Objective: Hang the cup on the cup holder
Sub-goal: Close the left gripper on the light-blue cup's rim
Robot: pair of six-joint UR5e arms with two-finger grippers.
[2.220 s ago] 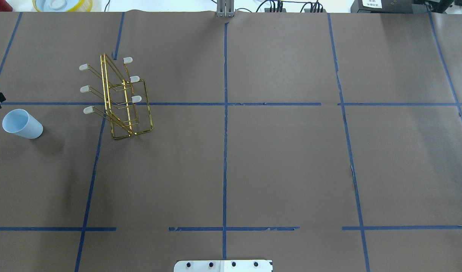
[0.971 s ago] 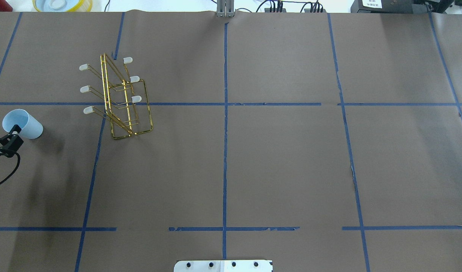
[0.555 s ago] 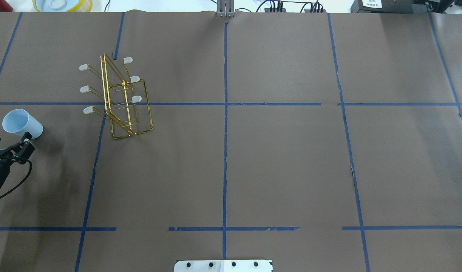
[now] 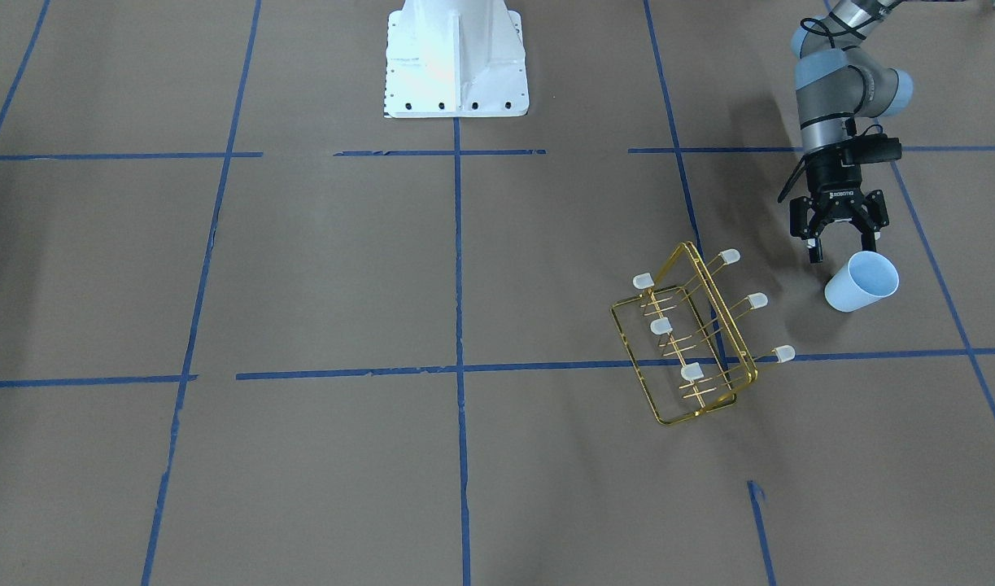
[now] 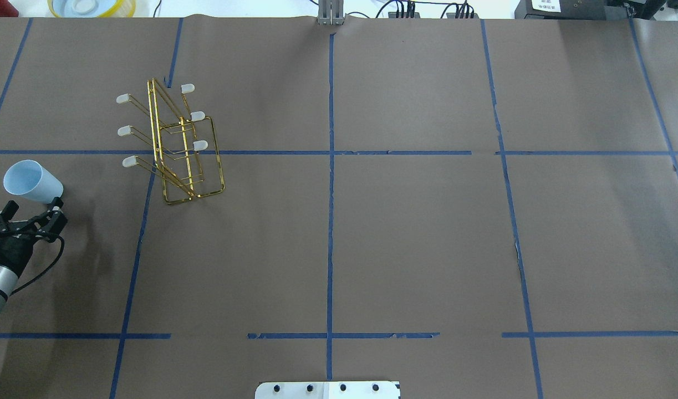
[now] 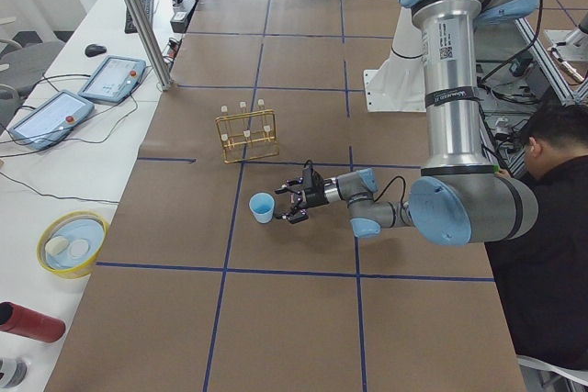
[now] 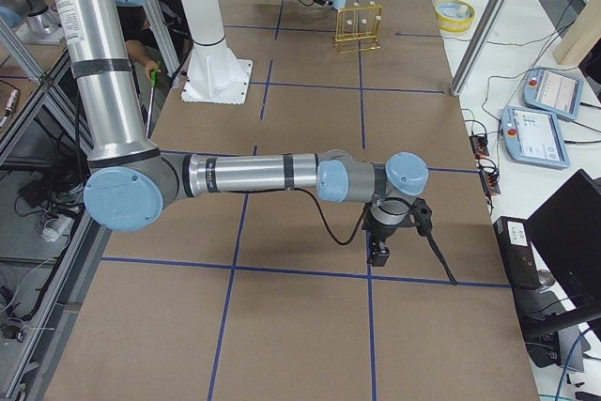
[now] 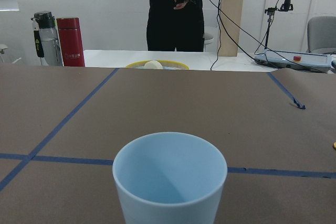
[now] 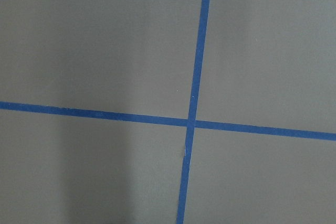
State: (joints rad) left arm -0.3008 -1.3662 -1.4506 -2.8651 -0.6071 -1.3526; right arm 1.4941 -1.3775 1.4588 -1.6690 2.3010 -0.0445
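One cup (image 5: 31, 182) is standing mouth-up on the counter (image 5: 405, 233), its blue interior and outside showing, near the cup holder (image 5: 172, 144) — left tool (image 5: 32, 210) is hovering just beside it, jaws spread; right tool (image 7: 378, 253): cannot tell.

Our left arm lies low and stretched out, wrist nearly level, and our left gripper (image 5: 32, 206) points forward with its jaws spread wide, gripping nothing. Our right arm reaches far out, its wrist turned down; our right gripper (image 7: 378, 253) points downward, jaws unclear
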